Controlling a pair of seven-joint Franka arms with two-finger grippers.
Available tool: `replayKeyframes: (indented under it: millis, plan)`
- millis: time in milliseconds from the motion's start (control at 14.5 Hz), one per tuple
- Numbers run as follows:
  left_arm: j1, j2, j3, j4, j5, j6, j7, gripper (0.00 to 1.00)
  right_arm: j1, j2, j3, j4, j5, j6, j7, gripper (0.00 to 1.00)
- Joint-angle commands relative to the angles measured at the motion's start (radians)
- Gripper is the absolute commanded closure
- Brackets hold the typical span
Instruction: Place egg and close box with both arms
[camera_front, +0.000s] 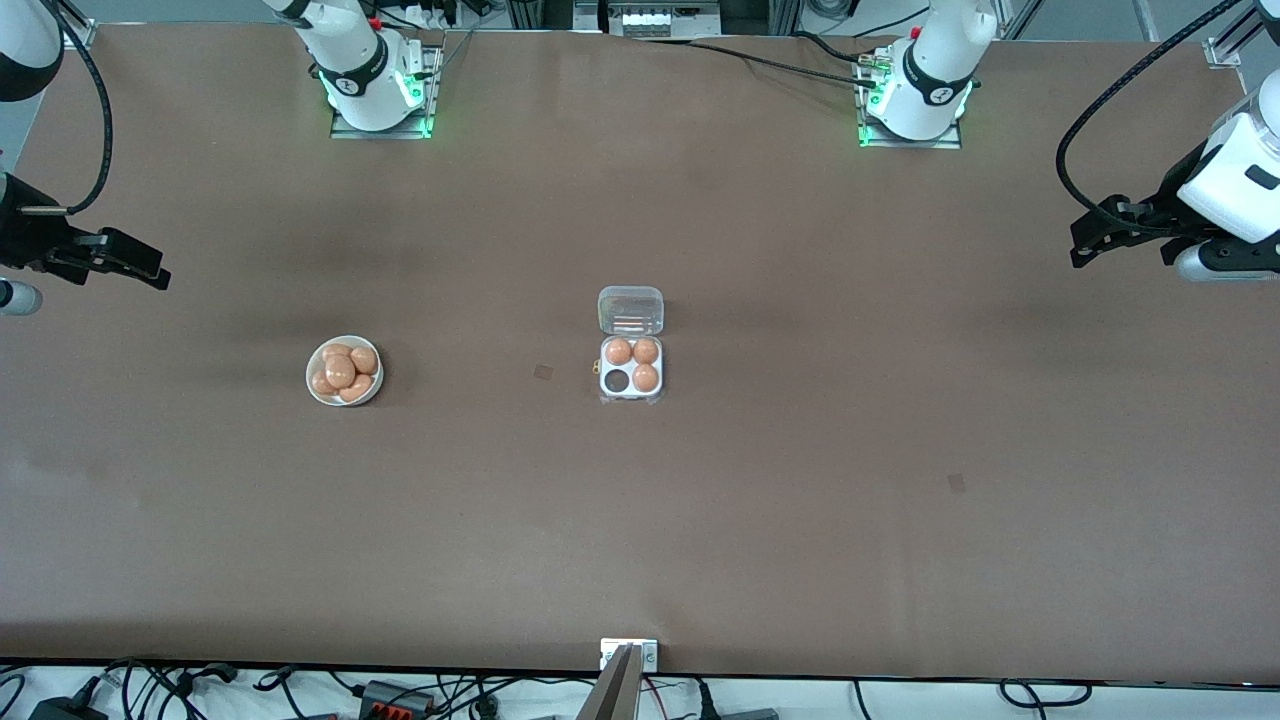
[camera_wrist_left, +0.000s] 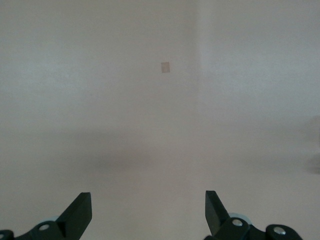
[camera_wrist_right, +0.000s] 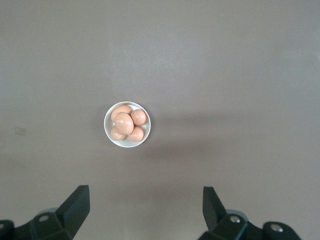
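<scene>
With one cell empty, the small clear-plastic egg box (camera_front: 631, 365) sits mid-table, lid (camera_front: 630, 310) laid open, three tan eggs inside. The spare tan-orange eggs (camera_front: 343, 372) lie in a round white bowl (camera_front: 316, 388) toward the right arm's end. Nothing is gripped yet; picking looks like the step in hand. The right gripper (camera_wrist_right: 145, 212), fingers spread wide and empty, hangs well apart from the bowl and must descend onto an egg. The left gripper (camera_wrist_left: 148, 215), likewise agape and empty, waits over bare table.
</scene>
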Motion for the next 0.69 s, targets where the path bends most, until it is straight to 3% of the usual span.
replayKeyframes:
  millis: [0, 622]
  plan:
    - [0.007, 0.006, -0.004, 0.022, -0.001, -0.021, 0.019, 0.00, 0.004, -0.011, 0.003, 0.008, -0.010, -0.013, -0.004, 0.00]
    - [0.007, 0.006, -0.004, 0.022, -0.001, -0.021, 0.021, 0.00, 0.000, 0.024, 0.003, 0.014, -0.006, 0.020, -0.002, 0.00]
